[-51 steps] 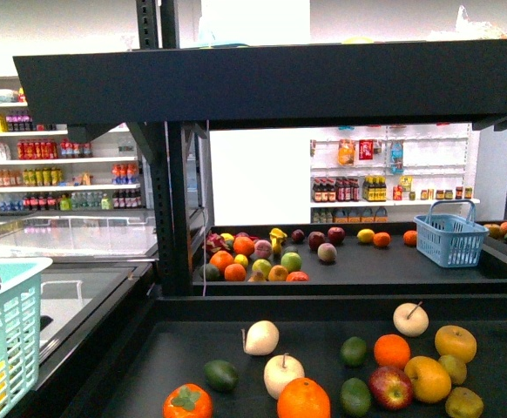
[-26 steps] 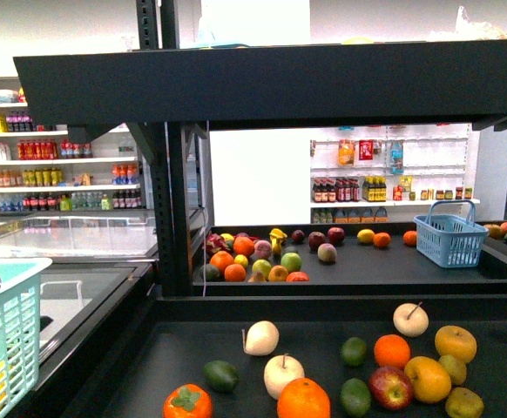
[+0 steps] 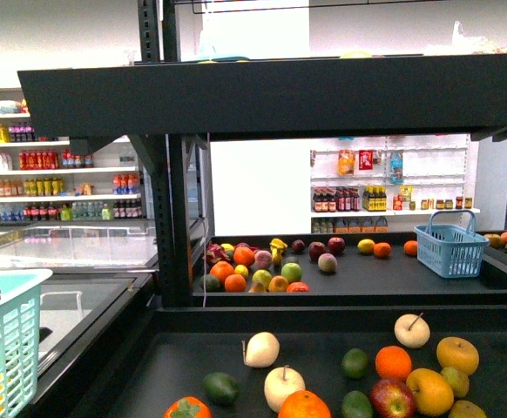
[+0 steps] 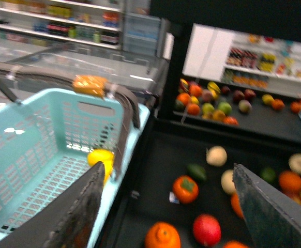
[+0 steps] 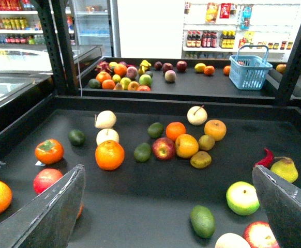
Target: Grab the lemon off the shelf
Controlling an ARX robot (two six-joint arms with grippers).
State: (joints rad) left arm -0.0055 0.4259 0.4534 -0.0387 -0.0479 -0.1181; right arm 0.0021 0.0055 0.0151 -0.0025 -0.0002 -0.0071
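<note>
Seemingly done already: a yellow lemon point(image 4: 101, 158) lies inside the teal basket point(image 4: 47, 155) beside the shelf point(image 5: 140, 206). Both grippers, left point(image 4: 168, 212) and right point(image 5: 168, 212), hover with jaws wide apart, holding nothing.

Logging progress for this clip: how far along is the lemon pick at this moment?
Done: possibly one pick, since a yellow fruit lies in the teal basket, though it is too blurred to name. In hand: nothing; the left gripper and right gripper are open and empty over the shelf. Left: gripping a lemon; a small yellow one sits on the far tray.
</note>
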